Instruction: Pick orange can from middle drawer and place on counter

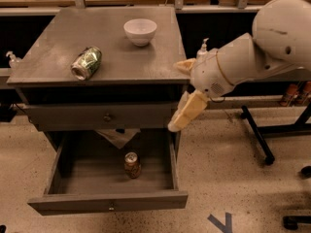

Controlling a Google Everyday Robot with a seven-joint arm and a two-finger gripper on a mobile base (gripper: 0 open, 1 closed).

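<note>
The orange can (131, 165) stands upright on the floor of the open middle drawer (87, 174), near its centre. The counter (116, 47) is the grey top of the cabinet above it. My gripper (176, 96) hangs at the cabinet's right front corner, above and to the right of the can and well apart from it. Its tan fingers (187, 111) are spread and hold nothing. The white arm reaches in from the right.
A green-and-white can (86, 63) lies on its side on the counter's left front. A white bowl (140, 31) stands at the back. The upper drawer front (107, 116) is closed. A black wheeled stand base (260, 137) is on the floor to the right.
</note>
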